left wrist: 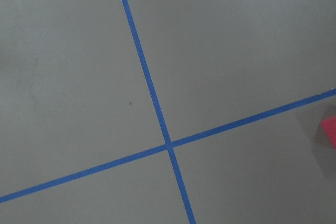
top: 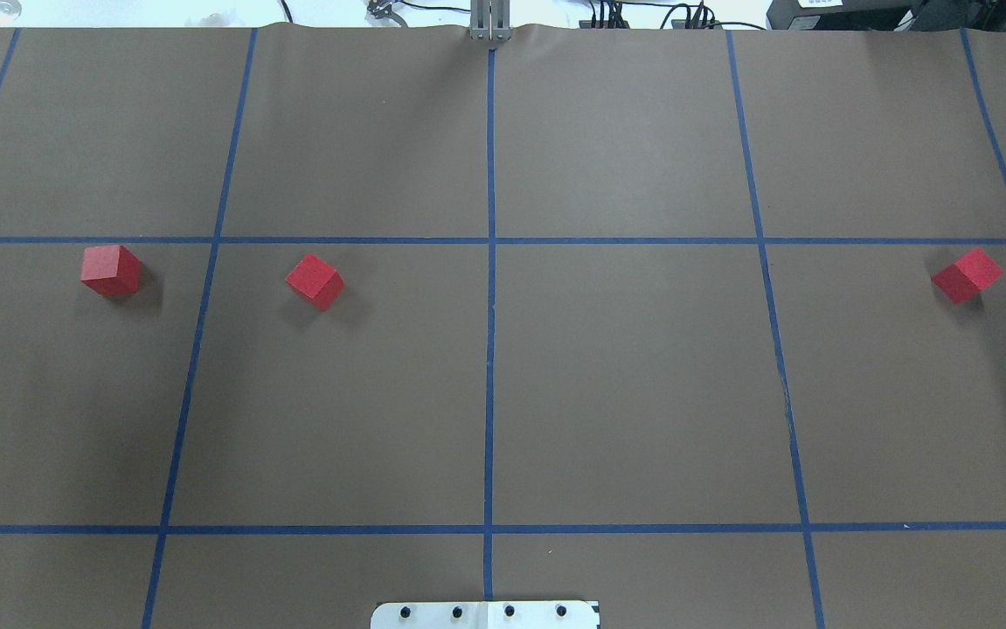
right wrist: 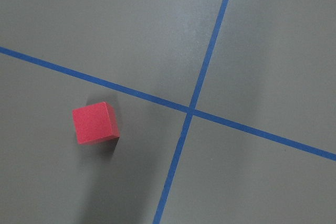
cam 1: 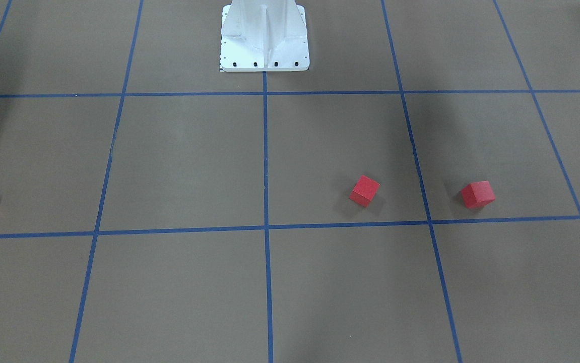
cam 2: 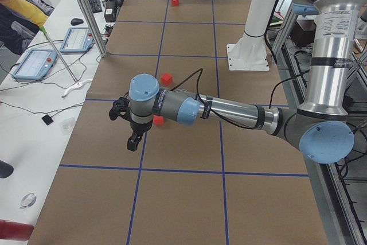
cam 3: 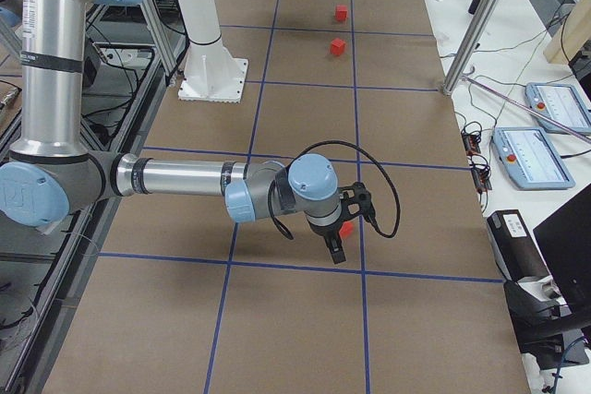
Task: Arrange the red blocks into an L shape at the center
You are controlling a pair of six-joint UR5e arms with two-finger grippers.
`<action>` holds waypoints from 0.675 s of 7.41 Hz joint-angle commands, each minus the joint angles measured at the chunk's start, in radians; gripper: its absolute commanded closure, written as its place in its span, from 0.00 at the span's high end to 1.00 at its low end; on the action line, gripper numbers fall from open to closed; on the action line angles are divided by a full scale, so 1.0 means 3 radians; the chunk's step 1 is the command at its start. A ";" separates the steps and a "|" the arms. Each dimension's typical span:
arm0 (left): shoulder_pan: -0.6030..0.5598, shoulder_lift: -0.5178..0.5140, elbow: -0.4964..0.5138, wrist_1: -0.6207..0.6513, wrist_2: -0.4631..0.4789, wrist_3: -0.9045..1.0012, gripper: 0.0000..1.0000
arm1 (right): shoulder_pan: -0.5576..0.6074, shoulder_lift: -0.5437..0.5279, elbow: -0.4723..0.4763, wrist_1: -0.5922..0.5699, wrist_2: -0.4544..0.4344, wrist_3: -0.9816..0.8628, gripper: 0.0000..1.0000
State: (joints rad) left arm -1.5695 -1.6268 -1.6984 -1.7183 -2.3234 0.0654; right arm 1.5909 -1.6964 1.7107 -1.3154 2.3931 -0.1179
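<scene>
Nearest the lens in the left-end view, the left arm [cam 2: 229,109] reaches out over the brown surface [top: 642,393]. Its left pincer [cam 2: 132,142] hangs pointing down; whether it is wide or narrow I cannot tell. The same holds for the right pincer [cam 3: 334,248] on the right arm [cam 3: 175,177], seen only from the other end. None of the 3 red blocks [cam 1: 364,190] is at the center [top: 490,384], which sits on the middle line of blue tape [top: 490,131]. The outer left block [top: 109,270] and inner left block [top: 315,281] lie well apart in the robot's left half, and the right block [top: 967,275] lies far out on its right. All 3 sit twisted against the grid, so the likely trouble is a pincer closing across corners and spinning or squirting a block away. Setting a later block against 1 already placed could nudge it and break the L. With both arms working toward 1 spot, they could also crowd each other.
</scene>
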 commanded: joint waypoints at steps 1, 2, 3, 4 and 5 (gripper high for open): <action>0.0036 0.0003 0.0016 -0.0137 0.0003 -0.0116 1.00 | -0.0372 0.0091 0.0009 0.0008 0.0000 0.0361 1.00; 0.0057 0.0008 0.0011 -0.0142 0.0003 -0.0116 1.00 | -0.0571 0.0157 0.0009 0.0013 -0.0031 0.0459 1.00; 0.0057 0.0003 0.0011 -0.0142 0.0003 -0.0116 1.00 | -0.0781 0.0239 0.0009 0.0018 -0.0208 0.0429 1.00; 0.0057 0.0003 0.0011 -0.0158 0.0003 -0.0121 1.00 | -0.0980 0.0346 -0.0036 0.0003 -0.0417 0.0464 1.00; 0.0057 0.0003 0.0006 -0.0163 -0.0002 -0.0156 1.00 | -0.1038 0.0519 -0.0280 0.0013 -0.0419 0.0470 1.00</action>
State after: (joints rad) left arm -1.5530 -1.6258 -1.6952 -1.7641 -2.3227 0.0272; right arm 1.3244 -1.5951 1.6867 -1.3125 2.2961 0.0170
